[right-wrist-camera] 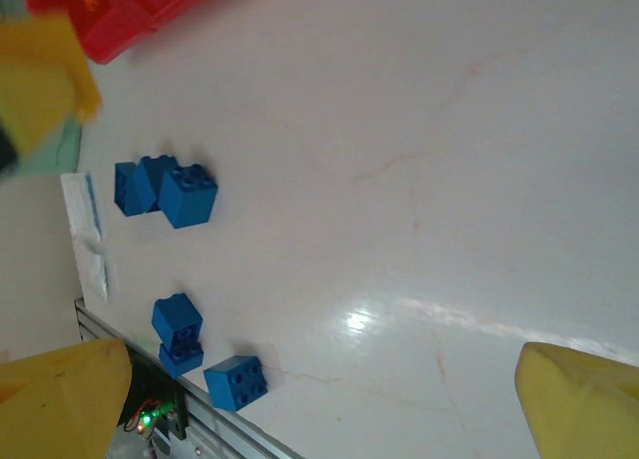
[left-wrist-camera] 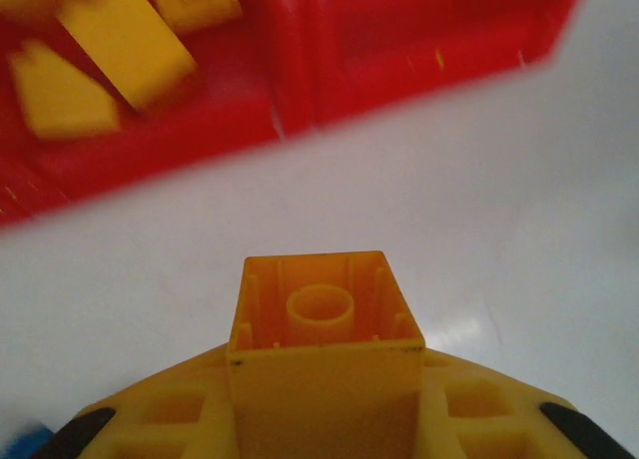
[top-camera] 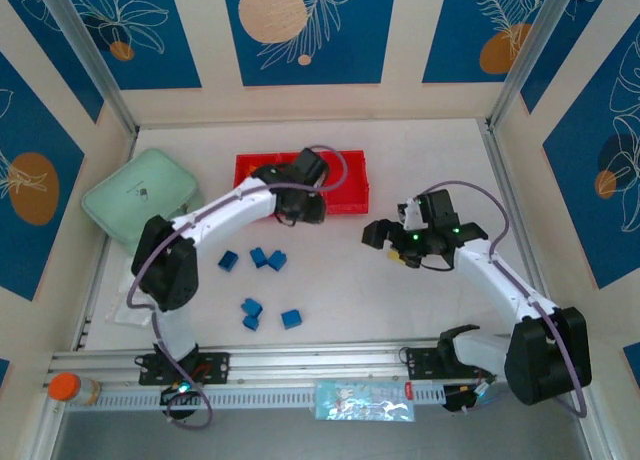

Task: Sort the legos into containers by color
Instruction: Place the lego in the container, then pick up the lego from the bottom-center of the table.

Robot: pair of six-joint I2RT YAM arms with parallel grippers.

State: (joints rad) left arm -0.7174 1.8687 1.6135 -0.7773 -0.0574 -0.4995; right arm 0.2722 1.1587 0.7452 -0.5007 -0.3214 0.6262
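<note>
Just short of the near wall of the shallow bright red plastic three-compartment tray (left-wrist-camera: 419,40), the left gripper (left-wrist-camera: 324,409) is clenched on a small yellow plastic toy brick (left-wrist-camera: 324,309), its hollow underside facing the wrist camera over the white table (left-wrist-camera: 519,229). More yellow bricks (left-wrist-camera: 110,50) lie in the compartment beyond that wall. To the right of the tray and apart from it, the right gripper (right-wrist-camera: 324,379) hangs with its yellow fingers spread wide and nothing between them, while six small blue plastic bricks (top-camera: 291,318) lie loose on the table nearer the arm bases, in two groups of three.
</note>
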